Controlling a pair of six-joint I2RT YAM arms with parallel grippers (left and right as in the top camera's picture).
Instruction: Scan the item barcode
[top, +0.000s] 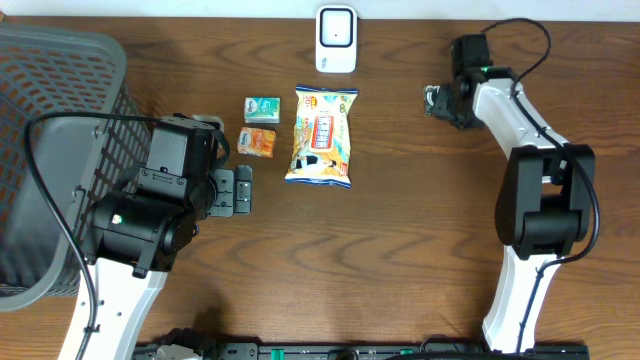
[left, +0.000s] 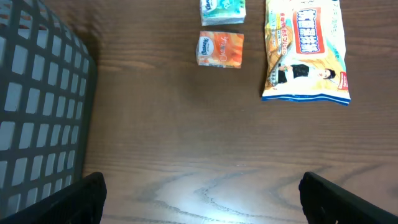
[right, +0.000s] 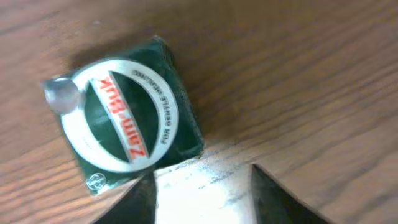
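Overhead view puts the grey basket far left of the scanner. The left gripper sits below and to the left of the scanner, its claw spread wide over the bare table and pinching nothing. Directly below the scanner lies the snack bag. A green packet and an orange packet lie below-left of the scanner.

To the right of the scanner, the right gripper hangs low over the wood. In the right wrist view its fingers stand apart with only table between them. The small green Zam-Buk box lies flat just past the fingertips, round label up, held by nothing.

The likely trouble:
- **Empty grab:** the box sits beyond the fingertips, so closing from here would probably catch only air.
- **Skewed box:** it lies at an angle to the jaws, so a pinch may catch a corner and spin or shove it away.
- **Hidden barcode:** no barcode shows on the upward face, so carried to the scanner as it lies, the code might point away and not read.
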